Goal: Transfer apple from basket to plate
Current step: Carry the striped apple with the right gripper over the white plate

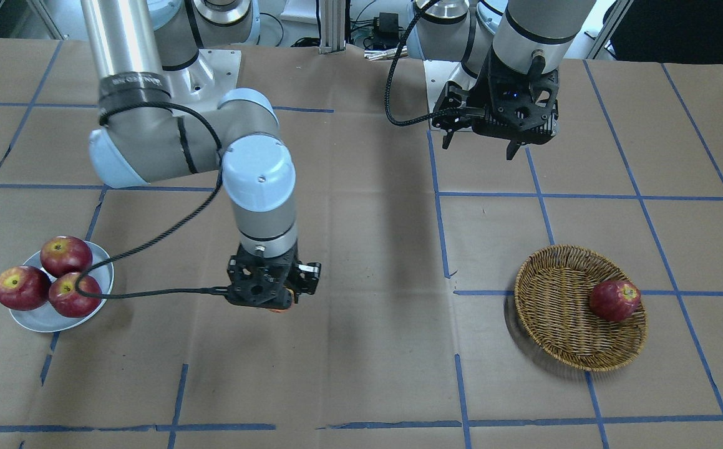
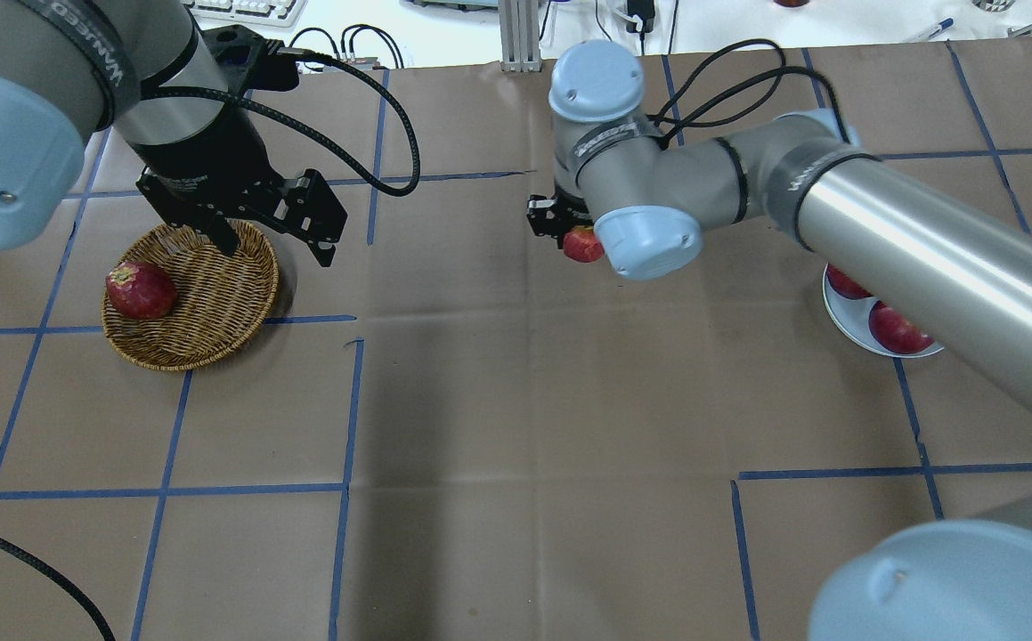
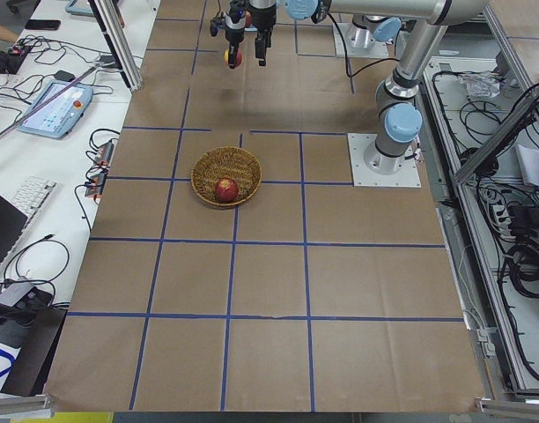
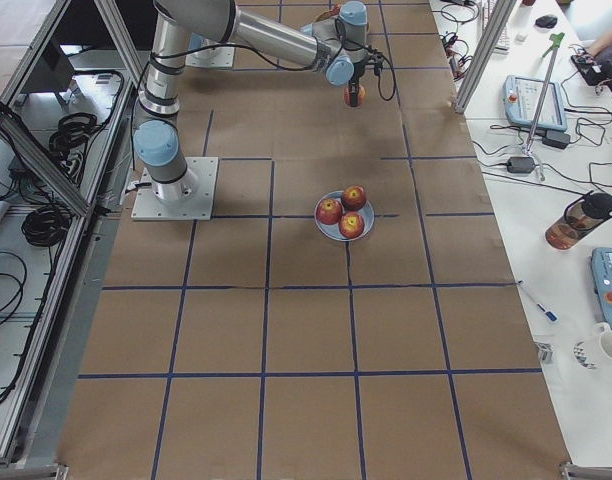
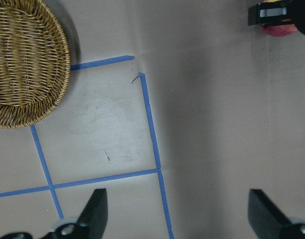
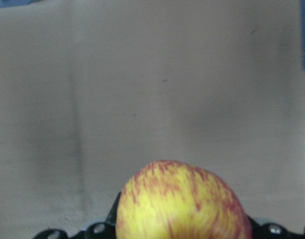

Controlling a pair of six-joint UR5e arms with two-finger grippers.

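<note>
Holding the apple (image 6: 182,204) between its fingers, the right gripper (image 1: 274,302) is clamped on the fruit near the middle of the worktop (image 1: 367,249), roughly midway between the basket (image 1: 548,293) and the plate (image 1: 43,318) and well apart from both. The right wrist view shows the apple's yellow skin with red streaks, and beyond it only brown paper and a strip of blue tape. From the front, only a sliver of the fruit peeks out under the black gripper body. In the side views it appears to hang clear of the paper.

The left gripper (image 2: 280,249) has its fingers spread wide apart with nothing between them. It is raised near the basket, on the side toward the table's centre. In its own wrist view the two fingers (image 5: 95,211) frame bare paper and crossing tape lines, with the basket in the upper left corner.

One dark red apple (image 1: 614,300) lies in the wicker basket, against the wall on the robot's left side. The plate sits on the robot's right side of the worktop and carries three dark red apples (image 1: 65,255), packed together and touching. One of them overhangs the rim. The right arm's black cable crosses in front of them in the front view.
</note>
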